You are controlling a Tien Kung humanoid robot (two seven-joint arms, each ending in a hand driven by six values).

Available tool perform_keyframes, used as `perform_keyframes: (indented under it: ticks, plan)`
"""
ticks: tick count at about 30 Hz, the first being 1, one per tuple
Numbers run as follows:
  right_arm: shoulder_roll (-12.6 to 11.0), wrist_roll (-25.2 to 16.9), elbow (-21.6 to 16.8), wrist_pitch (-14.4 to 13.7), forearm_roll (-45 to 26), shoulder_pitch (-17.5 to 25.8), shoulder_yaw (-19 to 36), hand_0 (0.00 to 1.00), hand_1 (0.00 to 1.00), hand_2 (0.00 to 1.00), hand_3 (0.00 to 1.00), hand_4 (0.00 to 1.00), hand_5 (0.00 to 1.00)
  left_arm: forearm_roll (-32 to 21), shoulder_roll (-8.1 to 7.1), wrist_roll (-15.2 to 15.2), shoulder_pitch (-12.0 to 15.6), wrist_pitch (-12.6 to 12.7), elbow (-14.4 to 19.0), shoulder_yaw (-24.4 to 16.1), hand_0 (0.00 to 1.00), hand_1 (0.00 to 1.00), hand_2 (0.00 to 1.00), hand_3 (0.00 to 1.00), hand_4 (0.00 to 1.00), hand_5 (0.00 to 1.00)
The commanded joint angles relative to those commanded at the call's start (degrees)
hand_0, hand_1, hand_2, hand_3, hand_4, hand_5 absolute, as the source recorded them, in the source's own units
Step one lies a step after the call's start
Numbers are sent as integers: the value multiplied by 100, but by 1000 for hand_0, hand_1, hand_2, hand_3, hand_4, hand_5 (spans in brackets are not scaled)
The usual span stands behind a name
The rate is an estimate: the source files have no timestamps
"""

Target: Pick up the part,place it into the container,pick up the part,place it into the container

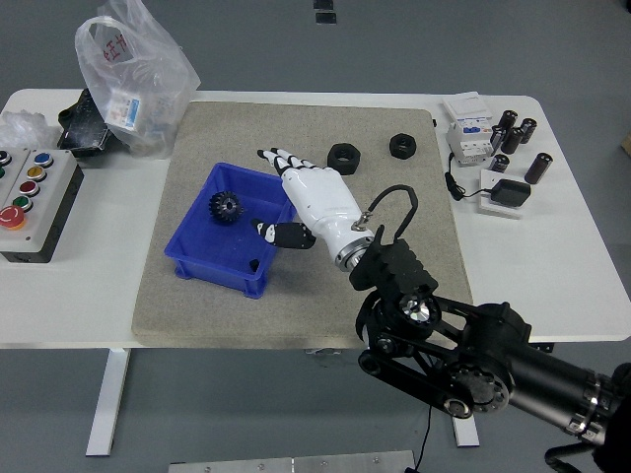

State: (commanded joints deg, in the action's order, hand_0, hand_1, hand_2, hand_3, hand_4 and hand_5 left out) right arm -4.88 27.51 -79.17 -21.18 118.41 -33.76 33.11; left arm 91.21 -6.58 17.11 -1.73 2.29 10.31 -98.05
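A black gear (226, 207) lies inside the blue bin (200, 258) on the grey mat. My right hand (296, 192), white with black fingertips, is open and empty above the bin's right rim, fingers spread towards the upper left. Two black hex nuts lie on the mat beyond it, one (345, 157) close to the fingertips and one (402, 145) further right. My left arm is out of view.
A grey button box (30, 202) stands at the left edge. A clear plastic bag (128, 69) and a black tray (81, 130) sit at the back left. Breakers (471, 133), black cylinders (515, 133) and a black adapter (510, 193) lie at the back right.
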Motion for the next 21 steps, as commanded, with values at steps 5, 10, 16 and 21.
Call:
perform_keyframes:
  ticks: [5,10,16,21]
  plan:
    - [-370,3,-525,-124,23,494,749,388,735,868,929,816,367,46,18,-2,33,6,0,-64,608,631,602,630,634,271]
    - [-687,197,-719,34,182,978,1350,388,735,868,929,816,367,76,28,-19,43,8,0,-103,608,631,602,630,634,271]
    - [-732,315,-555,323,105,1305,1369,354,669,858,925,815,367,72,40,-39,32,4,0,-93,608,631,602,630,634,271]
    - [-737,372,-392,561,-106,1188,1053,338,626,852,917,817,373,118,46,-24,34,3,0,-124,608,631,602,629,634,272]
